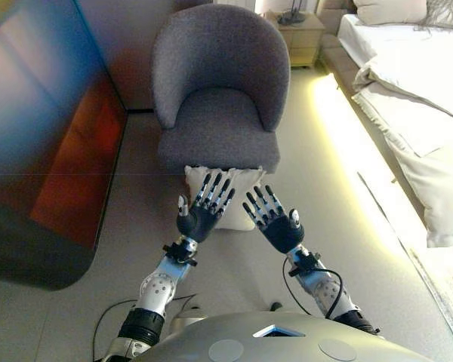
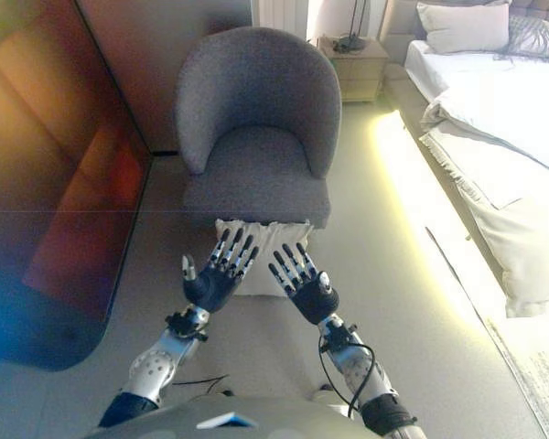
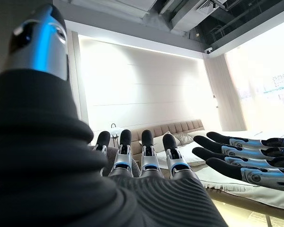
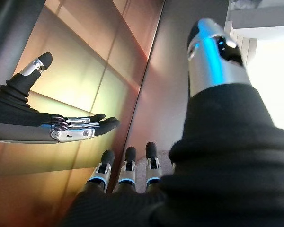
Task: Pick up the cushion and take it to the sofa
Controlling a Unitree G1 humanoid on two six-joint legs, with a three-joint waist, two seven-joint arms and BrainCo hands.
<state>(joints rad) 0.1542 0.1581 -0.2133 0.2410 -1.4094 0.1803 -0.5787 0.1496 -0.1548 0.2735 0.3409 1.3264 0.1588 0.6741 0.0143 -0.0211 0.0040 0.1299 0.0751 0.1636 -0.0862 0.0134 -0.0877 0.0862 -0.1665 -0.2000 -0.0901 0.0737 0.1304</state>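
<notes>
Both robot hands, the left robot hand (image 1: 198, 219) and the right robot hand (image 1: 275, 222), hover side by side with fingers straight and spread, holding nothing. The white cushion (image 1: 238, 188) lies on the floor at their 12 o'clock, against the grey armchair (image 1: 219, 83); a bed (image 1: 415, 83) stands at 2 o'clock.

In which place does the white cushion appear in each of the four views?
Left eye view: the cushion lies on the floor against the front of the grey armchair, partly behind the left hand and right hand.
Right eye view: same place, cushion at lower centre.
Left wrist view: not in it.
Right wrist view: not in it.
Shared landmark in the eye views: the armchair.
</notes>
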